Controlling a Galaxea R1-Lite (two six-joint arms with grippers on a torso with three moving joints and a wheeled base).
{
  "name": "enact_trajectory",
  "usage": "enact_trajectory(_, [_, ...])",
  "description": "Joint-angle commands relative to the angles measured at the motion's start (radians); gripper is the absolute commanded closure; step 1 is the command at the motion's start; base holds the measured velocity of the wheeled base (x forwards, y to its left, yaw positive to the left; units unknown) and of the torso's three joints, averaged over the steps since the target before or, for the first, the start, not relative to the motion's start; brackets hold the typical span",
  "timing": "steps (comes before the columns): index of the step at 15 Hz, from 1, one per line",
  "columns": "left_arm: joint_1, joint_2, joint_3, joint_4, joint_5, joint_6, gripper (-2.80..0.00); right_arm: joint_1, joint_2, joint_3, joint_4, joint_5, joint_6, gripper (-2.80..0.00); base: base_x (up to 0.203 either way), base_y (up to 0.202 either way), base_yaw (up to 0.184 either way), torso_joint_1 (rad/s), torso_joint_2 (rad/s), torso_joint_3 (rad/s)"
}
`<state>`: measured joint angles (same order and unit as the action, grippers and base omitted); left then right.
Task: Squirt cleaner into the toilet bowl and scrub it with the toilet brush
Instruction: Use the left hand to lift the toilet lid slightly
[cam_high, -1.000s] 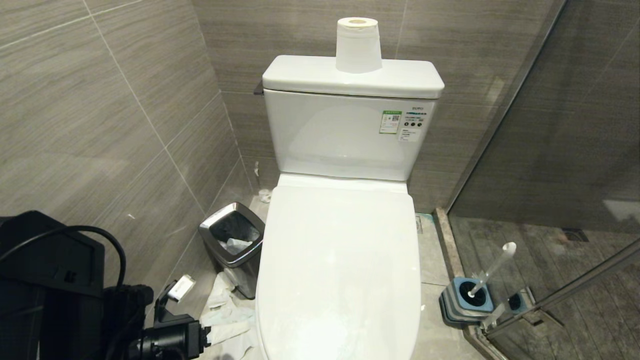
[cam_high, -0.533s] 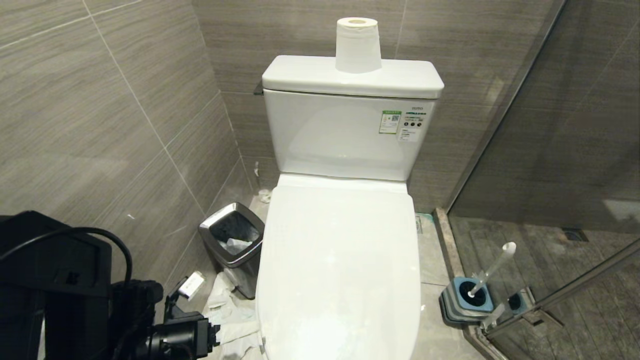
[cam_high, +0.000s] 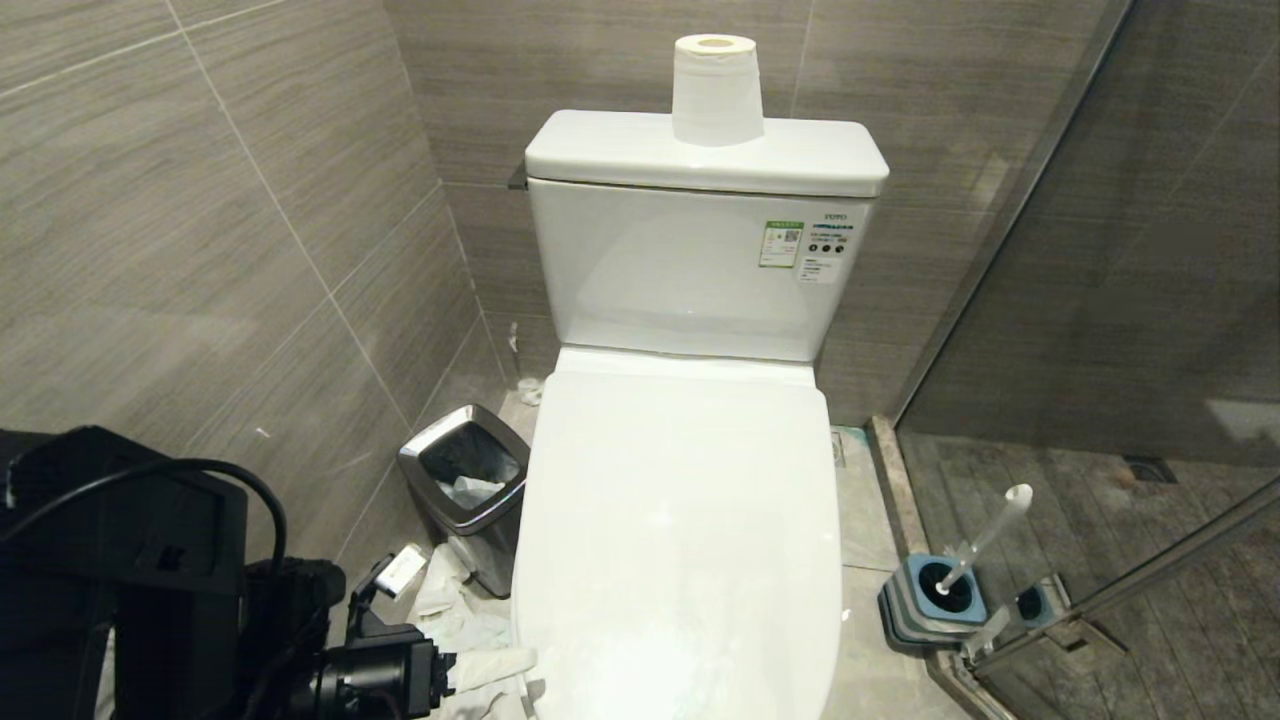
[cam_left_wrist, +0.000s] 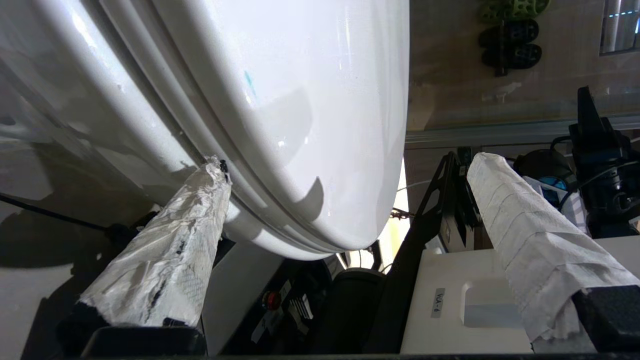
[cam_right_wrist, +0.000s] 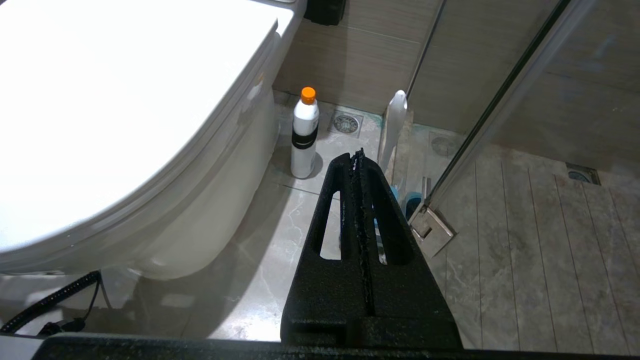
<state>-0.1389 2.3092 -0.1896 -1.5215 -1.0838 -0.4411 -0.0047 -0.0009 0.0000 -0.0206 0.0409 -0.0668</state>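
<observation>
The toilet's white lid (cam_high: 680, 520) is down, so the inside of the toilet bowl is hidden; only its outer ceramic (cam_right_wrist: 200, 215) shows. My left gripper (cam_high: 462, 614) is open at the lid's front left corner. In the left wrist view the left gripper (cam_left_wrist: 347, 162) straddles the lid's edge, and one paper-wrapped finger (cam_left_wrist: 200, 210) has its tip against the rim underneath. The cleaner (cam_right_wrist: 305, 132), white with an orange cap, stands on the floor beside the toilet. The toilet brush (cam_high: 985, 535) leans in its blue-grey holder (cam_high: 935, 600). My right gripper (cam_right_wrist: 357, 155) is shut and empty, well above the floor.
A steel waste bin (cam_high: 465, 480) stands left of the toilet, with crumpled paper (cam_high: 450, 600) on the floor by it. A toilet paper roll (cam_high: 716, 90) sits on the tank. A glass shower partition (cam_high: 1100, 400) closes the right side, and a tiled wall the left.
My left gripper has moved right, toward the front left edge of the lid, and its fingers have spread wider. The right arm and the toilet have not moved.
</observation>
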Motion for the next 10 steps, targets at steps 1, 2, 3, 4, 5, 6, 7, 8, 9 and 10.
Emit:
enact_trajectory(1, [0.002,0.012,-0.007,-0.009,-0.004,-0.002,-2.8,0.0,-0.001,0.012,-0.001,0.001,-0.001,0.0,0.0,0.0,0.0,0.0,0.0,0.0])
enact_trajectory(2, [0.003,0.012,-0.007,-0.009,-0.003,-0.002,-2.8,0.0,-0.001,0.012,-0.001,0.001,-0.001,0.0,0.0,0.0,0.0,0.0,0.0,0.0])
enact_trajectory(3, [0.001,0.011,-0.007,-0.009,-0.002,-0.002,-2.8,0.0,-0.001,0.012,-0.001,0.001,-0.001,0.0,0.0,0.0,0.0,0.0,0.0,0.0])
enact_trajectory(4, [-0.001,0.012,-0.007,-0.009,-0.002,-0.002,-2.8,0.0,-0.001,0.012,-0.001,0.001,-0.001,0.0,0.0,0.0,0.0,0.0,0.0,0.0])
enact_trajectory(5, [-0.002,0.017,-0.007,-0.009,-0.001,-0.001,-2.8,0.0,-0.001,0.012,-0.001,0.001,-0.001,0.0,0.0,0.0,0.0,0.0,0.0,0.0])
enact_trajectory(6, [-0.005,0.022,-0.01,-0.009,-0.001,0.002,-2.8,0.0,-0.001,0.014,-0.001,0.001,-0.001,0.0,0.0,0.0,0.0,0.0,0.0,0.0])
enact_trajectory(7, [-0.007,0.026,-0.011,-0.009,0.001,0.004,-2.8,0.0,-0.001,0.012,-0.001,0.001,-0.001,0.0,0.0,0.0,0.0,0.0,0.0,0.0])
enact_trajectory(8, [-0.009,0.027,-0.011,-0.009,0.002,0.007,-2.8,0.0,-0.001,0.012,-0.001,0.001,-0.001,0.0,0.0,0.0,0.0,0.0,0.0,0.0])
enact_trajectory(9, [-0.013,0.029,-0.01,-0.009,0.007,0.008,-2.8,0.0,-0.001,0.012,-0.001,0.001,-0.001,0.0,0.0,0.0,0.0,0.0,0.0,0.0])
enact_trajectory(10, [-0.014,0.029,-0.01,-0.009,0.015,0.012,-2.8,0.0,-0.001,0.012,-0.001,0.001,-0.001,0.0,0.0,0.0,0.0,0.0,0.0,0.0])
